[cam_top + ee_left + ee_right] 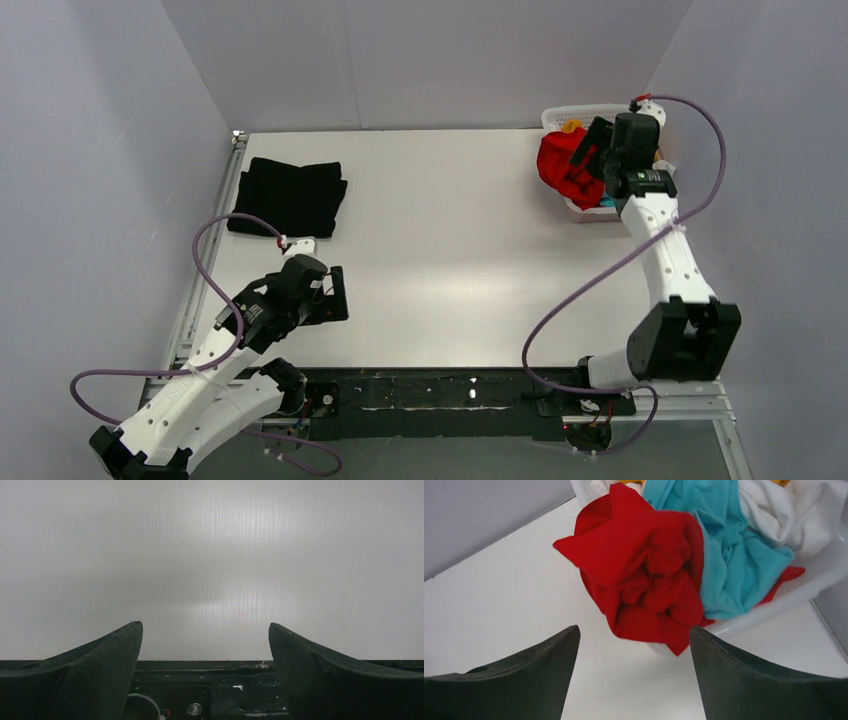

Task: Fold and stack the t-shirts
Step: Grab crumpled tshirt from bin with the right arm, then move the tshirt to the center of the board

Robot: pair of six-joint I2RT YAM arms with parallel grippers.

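While my right claw (634, 630) hangs wide open and empty, the red t-shirt (644, 575) spills over the rim of the white basket (804, 587) just ahead; grabbing deep could, I judge, snag the cyan t-shirt (734, 555) lying against it.

You're looking at five t-shirts: one black shirt (290, 196), one red shirt (644, 575), one cyan shirt (729, 555), one white shirt (794, 515), one orange-yellow shirt (572, 126). One basket (804, 592), too.

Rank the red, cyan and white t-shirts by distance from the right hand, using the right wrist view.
1. Red t-shirt: hanging over the basket rim, straight ahead of the open right hand.
2. Cyan t-shirt: behind the red, to its right.
3. White t-shirt: farthest, upper right.
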